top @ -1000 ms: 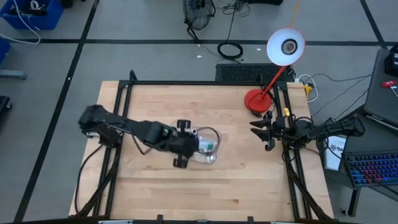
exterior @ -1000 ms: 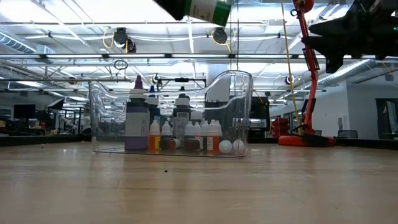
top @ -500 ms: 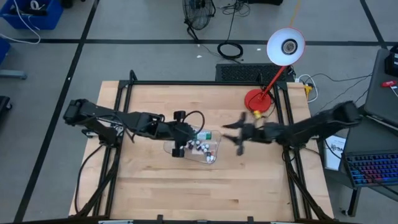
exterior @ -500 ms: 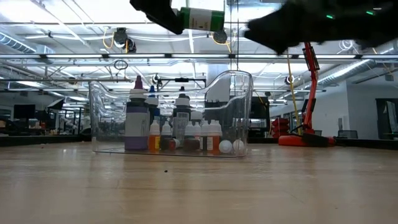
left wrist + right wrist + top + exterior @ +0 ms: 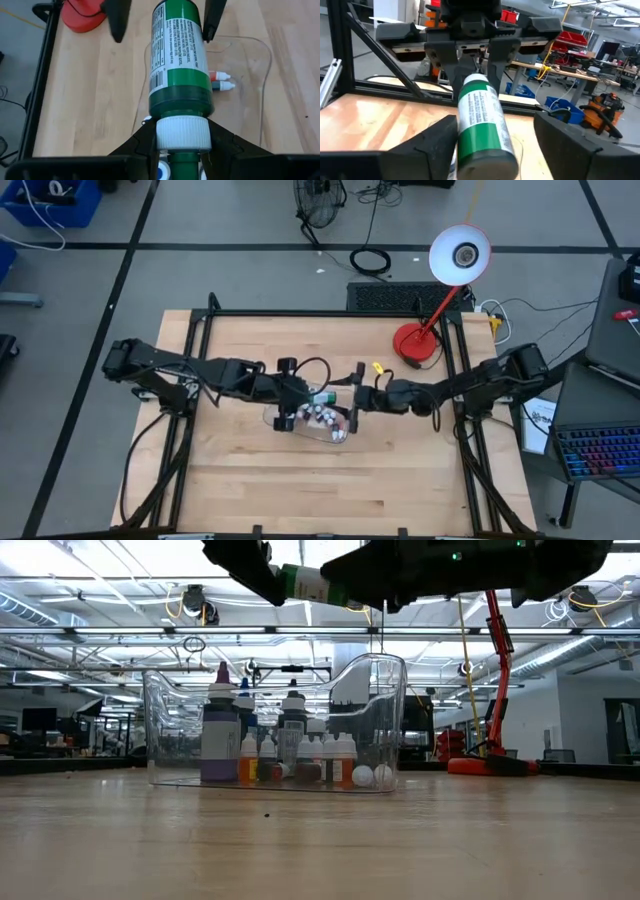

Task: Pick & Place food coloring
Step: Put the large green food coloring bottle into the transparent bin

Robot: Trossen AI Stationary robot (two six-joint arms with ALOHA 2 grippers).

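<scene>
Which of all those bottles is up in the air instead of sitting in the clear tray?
The green-labelled bottle with the white cap, clamped by the left hand above the tray.

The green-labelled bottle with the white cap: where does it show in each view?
High view: green bottle at centre, between both arms, over the clear tray.
Low view: bottle at top, above the tray.
Left wrist view: bottle centre, cap in the left hand.
Right wrist view: bottle low centre.
Shared landmark: the tray.

Lab workshop: strip lights (image 5: 120, 632), workbenches (image 5: 555, 67), concrete floor (image 5: 250, 275).
</scene>
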